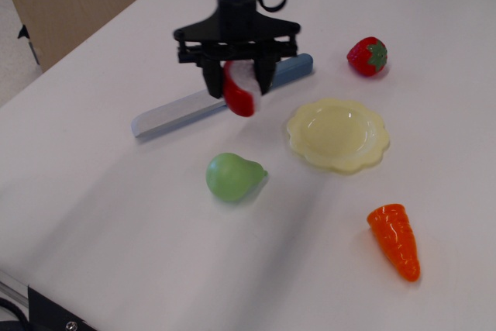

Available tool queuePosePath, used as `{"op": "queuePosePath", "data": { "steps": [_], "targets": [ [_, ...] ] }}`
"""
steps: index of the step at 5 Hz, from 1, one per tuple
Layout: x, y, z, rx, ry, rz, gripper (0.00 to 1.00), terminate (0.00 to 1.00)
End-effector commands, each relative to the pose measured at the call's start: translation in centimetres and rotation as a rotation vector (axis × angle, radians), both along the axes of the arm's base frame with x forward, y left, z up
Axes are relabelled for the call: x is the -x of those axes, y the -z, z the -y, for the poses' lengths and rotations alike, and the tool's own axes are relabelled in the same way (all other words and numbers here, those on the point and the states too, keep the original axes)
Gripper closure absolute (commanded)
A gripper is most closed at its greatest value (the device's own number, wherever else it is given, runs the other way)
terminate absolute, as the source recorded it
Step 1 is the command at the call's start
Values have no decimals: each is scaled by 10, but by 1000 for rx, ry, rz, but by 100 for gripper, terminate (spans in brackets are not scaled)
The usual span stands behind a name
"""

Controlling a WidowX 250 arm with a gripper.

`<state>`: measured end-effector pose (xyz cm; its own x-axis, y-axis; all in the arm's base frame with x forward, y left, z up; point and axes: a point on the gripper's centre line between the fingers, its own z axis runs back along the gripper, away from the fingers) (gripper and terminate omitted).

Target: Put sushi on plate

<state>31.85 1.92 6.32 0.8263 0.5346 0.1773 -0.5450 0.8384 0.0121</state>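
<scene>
My black gripper [238, 87] is shut on the sushi [239, 91], a glossy red half-round piece with a white grainy face. It hangs in the air above the table, over the toy knife. The pale yellow plate [339, 134] with a scalloped rim lies on the table to the right of the gripper and a little nearer the front. Nothing lies on the plate.
A blue and white toy knife [209, 99] lies under and behind the gripper. A green pear [233, 177] sits in front of the gripper. A red strawberry [367, 56] is behind the plate. An orange carrot [396, 241] lies front right. The white table's left edge [85, 40] runs diagonally.
</scene>
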Motion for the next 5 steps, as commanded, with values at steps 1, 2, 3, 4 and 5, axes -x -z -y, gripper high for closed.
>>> {"op": "queuePosePath", "data": {
  "steps": [1, 2, 3, 4, 5],
  "targets": [
    [-27, 3, 53, -56, 258, 41, 100, 0],
    [-44, 7, 52, -14, 363, 64, 100, 0],
    [-51, 9, 53, 74, 466, 70, 100, 0],
    [-56, 10, 53, 99, 502, 52, 0, 0],
    [-58, 10, 51, 79, 518, 51, 0, 0]
  ]
}}
